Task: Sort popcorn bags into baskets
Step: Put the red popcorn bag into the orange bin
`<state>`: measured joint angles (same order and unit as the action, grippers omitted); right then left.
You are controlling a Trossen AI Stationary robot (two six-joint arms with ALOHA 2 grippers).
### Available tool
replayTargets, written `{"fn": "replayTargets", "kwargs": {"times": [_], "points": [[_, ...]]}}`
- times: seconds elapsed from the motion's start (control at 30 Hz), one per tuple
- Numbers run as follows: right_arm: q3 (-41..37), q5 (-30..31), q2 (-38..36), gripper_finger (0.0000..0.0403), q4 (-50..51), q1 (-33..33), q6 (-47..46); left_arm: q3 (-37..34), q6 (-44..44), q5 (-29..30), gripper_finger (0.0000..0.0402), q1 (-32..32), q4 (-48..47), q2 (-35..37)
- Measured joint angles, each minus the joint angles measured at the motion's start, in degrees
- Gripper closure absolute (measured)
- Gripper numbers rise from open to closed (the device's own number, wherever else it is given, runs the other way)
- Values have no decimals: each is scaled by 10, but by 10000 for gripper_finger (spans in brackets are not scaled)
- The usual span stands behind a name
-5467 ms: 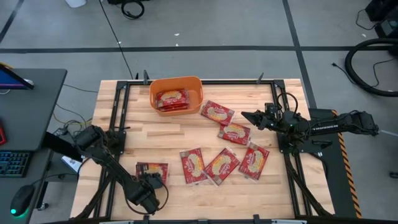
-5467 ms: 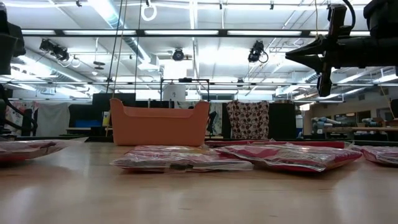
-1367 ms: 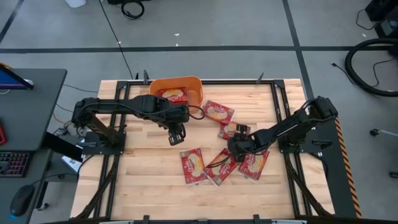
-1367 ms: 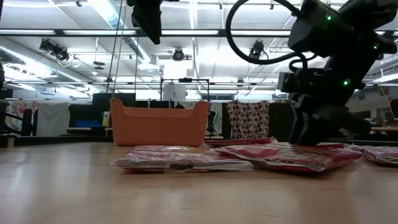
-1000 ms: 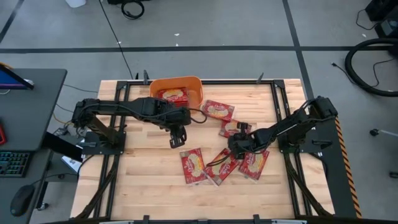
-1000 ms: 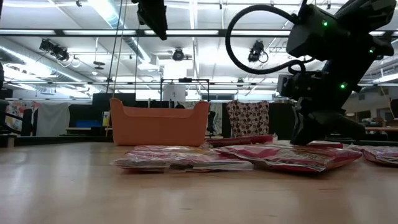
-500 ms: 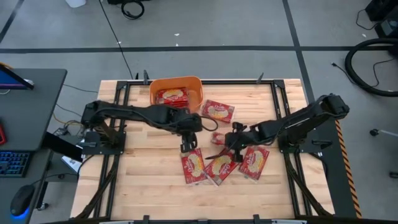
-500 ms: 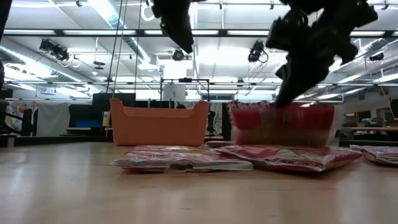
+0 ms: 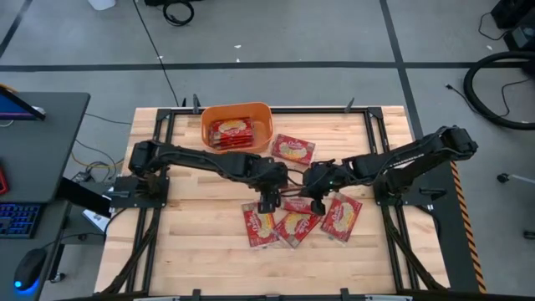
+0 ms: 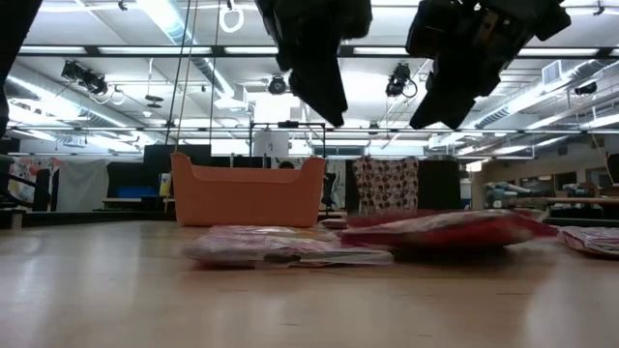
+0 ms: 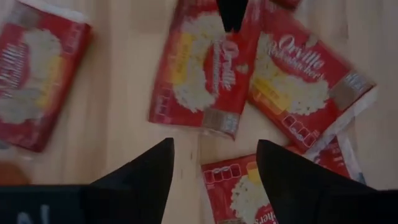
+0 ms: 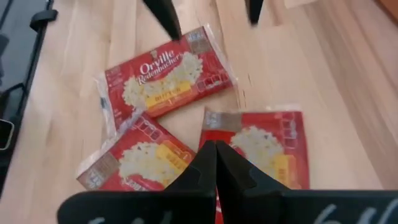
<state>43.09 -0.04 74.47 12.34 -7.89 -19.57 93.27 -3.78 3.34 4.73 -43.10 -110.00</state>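
Two dark robot arms meet over the middle of a wooden table (image 9: pixel 192 251), seen from above with its far edge taken as 12 o'clock. The left gripper (image 9: pixel 269 203) hangs at the table's centre with its two fingers spread wide and nothing between them. Its wrist camera looks past those fingers (image 11: pixel 146 171) straight down onto red popcorn bags lying flat on the boards. The right gripper (image 9: pixel 315 191), just to the 3 o'clock side of the left one, has its fingers pressed together to a point and holds nothing. Its own camera looks down on three bags fanned out beneath it.

The orange tub (image 9: pixel 261 117) sits at the table's 12 o'clock edge, a little toward 11. A small stack of popcorn bags (image 9: pixel 231 131) lies inside it. Another bag (image 9: pixel 292 150) rests on the wood just outside the tub, at its 4 o'clock. The other bags cluster from the centre toward 5 o'clock. The leftmost bag (image 9: pixel 259 224) is directly below the open left gripper. The rightmost bag (image 9: pixel 338 214) lies at 4 o'clock of the closed right gripper. Others crowd and overlap between these two.

From table height, both grippers hang clear above the pile. One bag (image 10: pixel 450 230) there rides higher than its neighbours, and the tub stands behind the pile.
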Motion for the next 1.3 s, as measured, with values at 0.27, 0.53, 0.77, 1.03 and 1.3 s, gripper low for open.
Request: {"fn": "replayTargets", "kwargs": {"times": [0.27,0.53,0.77,1.03,1.3], "points": [[0,-26,-2,385,13,0,-7,0,-5,-9,169,0,-1,-14],[-8,17,34,307,51,-69,52,0,-9,-7,169,-9,-66,-9],[-8,88,52,243,84,-111,69,0,3,22,201,-20,-84,40],[-10,138,104,210,98,-134,73,0,0,45,227,-35,-108,70],[-10,157,155,227,93,-156,63,0,0,45,230,-33,-127,78]]}}
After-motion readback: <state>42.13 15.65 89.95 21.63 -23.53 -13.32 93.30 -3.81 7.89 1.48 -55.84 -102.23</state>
